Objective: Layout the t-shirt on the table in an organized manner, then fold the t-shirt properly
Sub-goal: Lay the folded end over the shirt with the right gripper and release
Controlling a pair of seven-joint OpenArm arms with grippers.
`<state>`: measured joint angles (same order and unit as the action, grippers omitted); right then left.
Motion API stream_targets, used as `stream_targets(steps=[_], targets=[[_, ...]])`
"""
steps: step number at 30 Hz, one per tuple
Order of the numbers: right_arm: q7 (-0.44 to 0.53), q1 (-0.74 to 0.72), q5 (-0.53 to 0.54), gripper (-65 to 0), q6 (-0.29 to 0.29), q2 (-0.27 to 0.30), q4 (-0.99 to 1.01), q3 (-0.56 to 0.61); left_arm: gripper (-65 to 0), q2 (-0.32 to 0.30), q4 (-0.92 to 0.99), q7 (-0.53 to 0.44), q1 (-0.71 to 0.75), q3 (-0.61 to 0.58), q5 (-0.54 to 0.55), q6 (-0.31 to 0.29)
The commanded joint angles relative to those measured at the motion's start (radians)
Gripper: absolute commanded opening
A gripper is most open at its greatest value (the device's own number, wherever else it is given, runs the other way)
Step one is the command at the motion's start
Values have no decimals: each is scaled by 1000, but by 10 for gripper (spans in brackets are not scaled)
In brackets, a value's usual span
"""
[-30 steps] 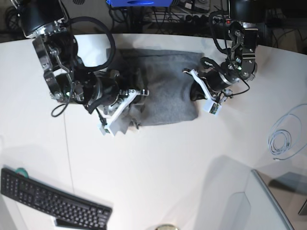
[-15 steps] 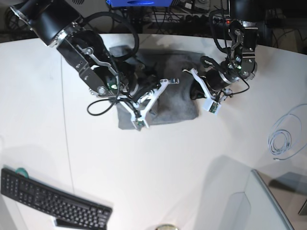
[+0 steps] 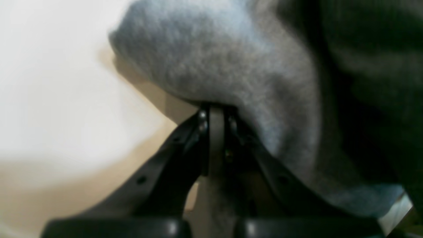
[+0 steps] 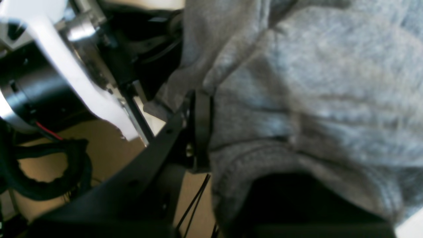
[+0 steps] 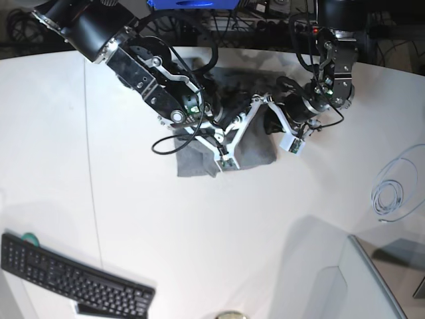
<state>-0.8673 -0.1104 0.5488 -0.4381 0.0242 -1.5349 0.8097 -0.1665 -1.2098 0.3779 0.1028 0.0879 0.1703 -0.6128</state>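
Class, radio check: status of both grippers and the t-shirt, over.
Left gripper shut on t-shirt. Right gripper shut on t-shirt, mid-fold across the table. Nothing in the way.

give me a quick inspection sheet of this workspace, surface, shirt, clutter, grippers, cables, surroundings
surface: white table, thin dark seam line on its left part.
job's things: grey t-shirt bunched at the far middle, partly folded over, not flat.
clutter: black keyboard at the near left edge; a grey panel at the near right corner.
grippers: left gripper shut on the t-shirt's edge; right gripper shut on a fold of the t-shirt, reaching across it toward the other arm.
cables: coiled pale cable loose on the table's right side.
surroundings: dark cables and a blue object behind the far edge.
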Motion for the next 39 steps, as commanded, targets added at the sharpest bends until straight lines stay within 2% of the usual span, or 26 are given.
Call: stream_targets(steps=[1,5,7,8,12,14,17,20,23,30,39], targets=[[15,-19,0,-644,0,-14,3,-3,-650,-5,-8,-9,-12,0,11,-5],[78,-21,0,-633,2,-16,37,1,-650,-5,-11,-9,-4,0,11,-5],[87,-21,1,-608,2,-16,37,1,-650,-5,-9,-9,-4,2,11,-5],[89,-21,1,-578,2,-20,37,1,-650,-5,-8,-9,-4,3,11,-5],[89,-21,-2,-372,2,-48,37,3,-650,-5,-12,-9,-4,0,11,-5],[90,-21,-2,-323,2,-51,35,3,-650,-5,-14,-9,-4,5,11,-5],[90,-27,-2,-311,2,-51,35,3,-650,-18,-32,-4,-1,19,13,-5],[89,-31,-2,-309,2,-51,34,3,-650,-51,-86,92,30,112,21,-5],[86,-33,-2,-309,2,-51,27,4,-650,-66,-133,148,58,183,10,-8],[87,-62,0,-308,2,-51,35,132,-650,-104,-138,151,102,158,10,-5],[86,-101,1,-308,2,-65,35,173,-650,-107,-146,151,139,168,10,-5]])
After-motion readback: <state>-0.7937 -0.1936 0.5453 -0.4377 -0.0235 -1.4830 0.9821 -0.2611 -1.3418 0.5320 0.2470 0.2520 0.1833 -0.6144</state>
